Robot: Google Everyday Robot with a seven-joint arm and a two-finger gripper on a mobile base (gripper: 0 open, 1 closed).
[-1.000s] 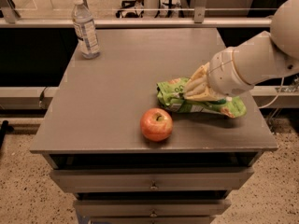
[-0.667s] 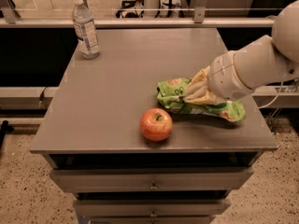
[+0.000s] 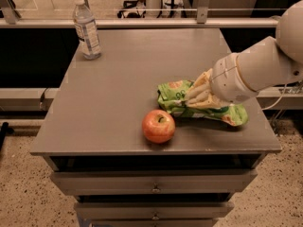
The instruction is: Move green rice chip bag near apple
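Observation:
The green rice chip bag (image 3: 176, 96) lies on the grey table top (image 3: 118, 89) at the front right. Its left end is a short gap from the apple (image 3: 158, 126), which stands near the front edge. My gripper (image 3: 201, 97) comes in from the right and is opening at the middle of the bag, a little above table level. The cream fingers (image 3: 202, 86) hide the bag's middle. The bag's right end (image 3: 234, 115) sticks out below the wrist.
A clear water bottle (image 3: 86, 28) stands at the table's back left corner. The table has drawers below its front edge (image 3: 154, 188). A rail runs behind the table. My white arm (image 3: 265, 65) reaches over the table's right edge.
The bag and the gripper have shifted very slightly toward the front; the apple and the bottle have not moved.

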